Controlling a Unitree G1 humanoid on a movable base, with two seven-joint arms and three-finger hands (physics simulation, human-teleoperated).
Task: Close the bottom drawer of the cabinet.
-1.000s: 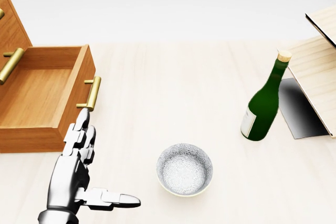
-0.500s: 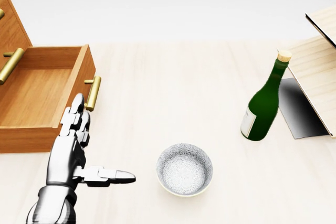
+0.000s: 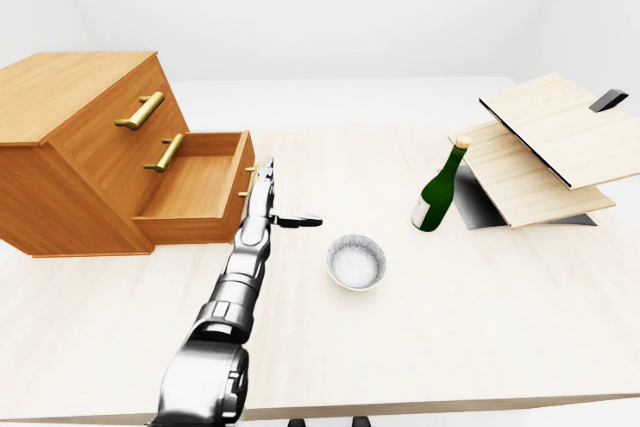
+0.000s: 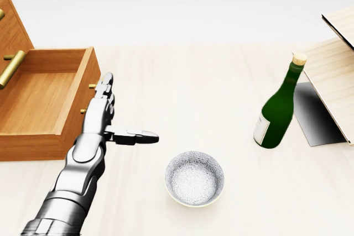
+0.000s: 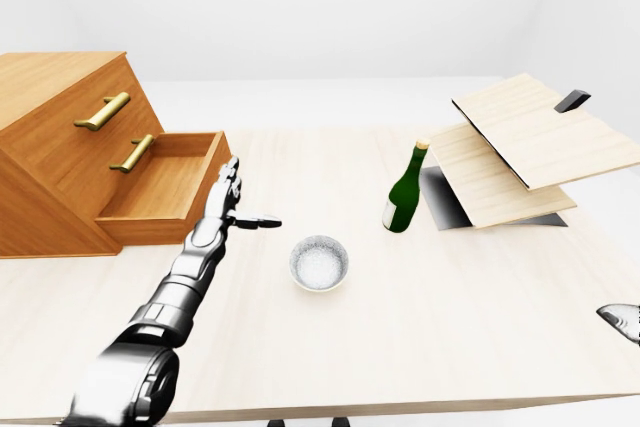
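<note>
A wooden cabinet [image 3: 70, 147] with brass handles stands at the left of the left-eye view. Its bottom drawer [image 4: 38, 98] is pulled out to the right and is empty inside. My left hand [image 4: 123, 109] is open, its straight fingers [image 4: 103, 96] lying flat against the drawer front [image 4: 88, 89], over the brass handle. Only the handle's two mounts [image 4: 90, 86] show beside the fingers. The thumb [image 4: 138, 135] sticks out to the right over the table. A silver tip of my right hand [image 5: 620, 319] peeks in at the right edge of the right-eye view.
A patterned white bowl [image 4: 194, 178] sits on the light wooden table [image 4: 182, 81] just right of my left forearm. A green corked bottle [image 4: 277, 109] stands further right, beside slanted wooden boards [image 4: 332, 75]. The table's near edge [image 3: 400, 409] runs along the bottom of the left-eye view.
My left arm has stretched upward in the head view. The hand went from below the drawer handle to lying over it against the drawer front. The drawer looks unmoved.
</note>
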